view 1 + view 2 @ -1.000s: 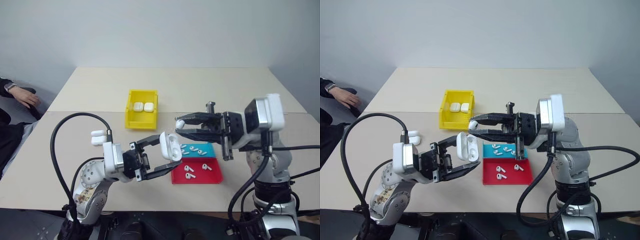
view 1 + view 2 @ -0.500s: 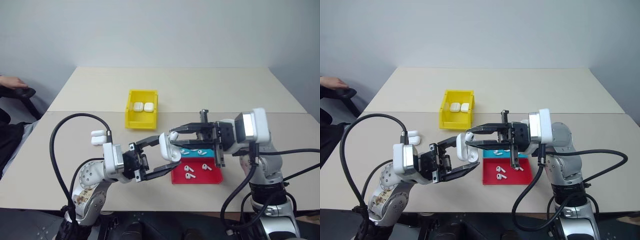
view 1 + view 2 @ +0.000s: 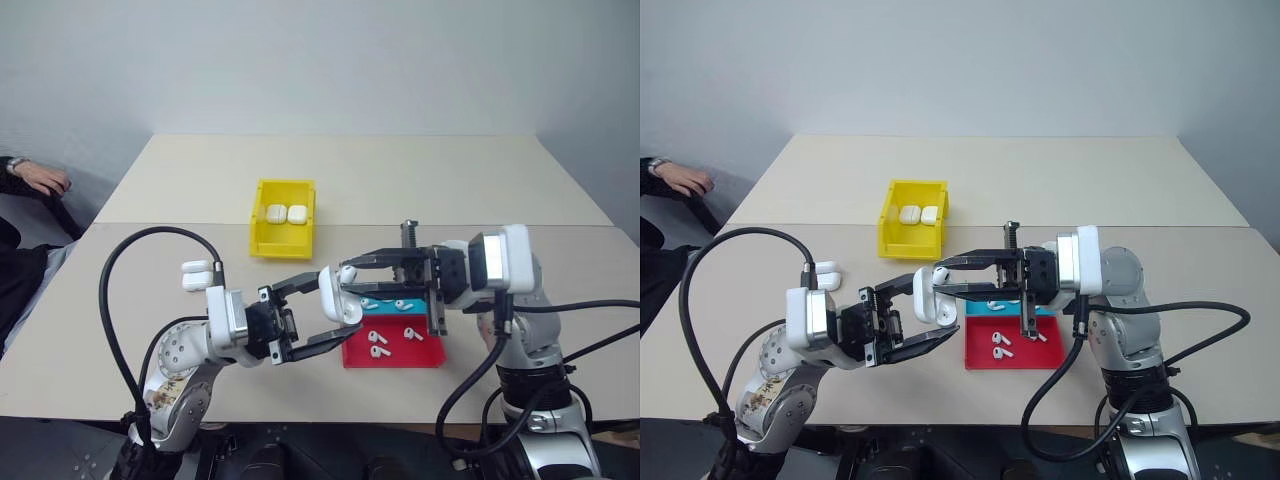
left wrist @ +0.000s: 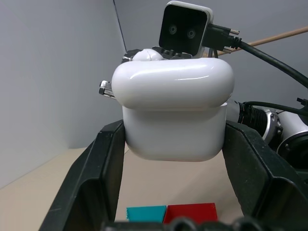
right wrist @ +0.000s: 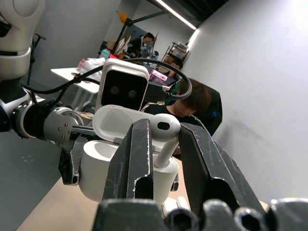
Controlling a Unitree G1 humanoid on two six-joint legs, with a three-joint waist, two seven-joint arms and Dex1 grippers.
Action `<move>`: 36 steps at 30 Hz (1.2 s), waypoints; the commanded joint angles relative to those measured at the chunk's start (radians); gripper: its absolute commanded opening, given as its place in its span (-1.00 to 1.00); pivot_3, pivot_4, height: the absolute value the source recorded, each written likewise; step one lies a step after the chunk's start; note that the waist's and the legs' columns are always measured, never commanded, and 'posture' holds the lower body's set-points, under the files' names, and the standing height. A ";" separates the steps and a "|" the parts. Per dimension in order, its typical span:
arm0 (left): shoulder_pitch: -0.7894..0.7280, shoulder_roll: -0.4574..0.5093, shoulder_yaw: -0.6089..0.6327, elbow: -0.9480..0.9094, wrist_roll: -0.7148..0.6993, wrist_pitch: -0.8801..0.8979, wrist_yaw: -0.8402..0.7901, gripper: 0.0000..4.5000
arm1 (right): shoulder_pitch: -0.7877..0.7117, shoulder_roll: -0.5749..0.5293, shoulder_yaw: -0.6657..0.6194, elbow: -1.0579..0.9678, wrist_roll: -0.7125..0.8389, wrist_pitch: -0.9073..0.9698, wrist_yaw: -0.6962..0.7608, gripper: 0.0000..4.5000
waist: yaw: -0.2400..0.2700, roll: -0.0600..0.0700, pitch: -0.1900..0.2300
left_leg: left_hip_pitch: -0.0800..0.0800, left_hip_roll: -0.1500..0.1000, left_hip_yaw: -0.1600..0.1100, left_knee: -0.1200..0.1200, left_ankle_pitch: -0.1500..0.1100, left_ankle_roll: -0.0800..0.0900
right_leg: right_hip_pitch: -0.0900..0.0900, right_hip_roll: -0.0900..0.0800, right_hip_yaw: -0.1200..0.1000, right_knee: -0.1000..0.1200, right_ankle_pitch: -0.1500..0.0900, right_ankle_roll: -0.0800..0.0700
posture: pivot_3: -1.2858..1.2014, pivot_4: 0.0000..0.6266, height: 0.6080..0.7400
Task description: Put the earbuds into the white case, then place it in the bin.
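Earbud [image 5: 163,129] between right fingers [image 5: 137,159], over open case [image 5: 115,171].

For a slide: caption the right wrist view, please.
Right gripper lowers an earbud into the open white case held by the left gripper.

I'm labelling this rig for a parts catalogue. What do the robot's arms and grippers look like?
Each arm is silver-grey metal with rounded joints, ending in a white boxy wrist block. The left gripper and right gripper each have two black angular fingers. Thick black cables loop from each wrist down beside the arm.
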 commanded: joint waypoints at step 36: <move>-0.026 0.025 0.048 0.045 0.047 -0.034 -0.016 0.23 | -0.030 -0.232 -0.012 -0.010 0.006 0.101 0.032 0.14 | 0.001 0.000 0.000 | 0.000 0.000 0.000 0.000 0.000 0.000 | 0.000 0.000 0.000 0.000 0.000 0.000 | 0.03 -0.52 1.00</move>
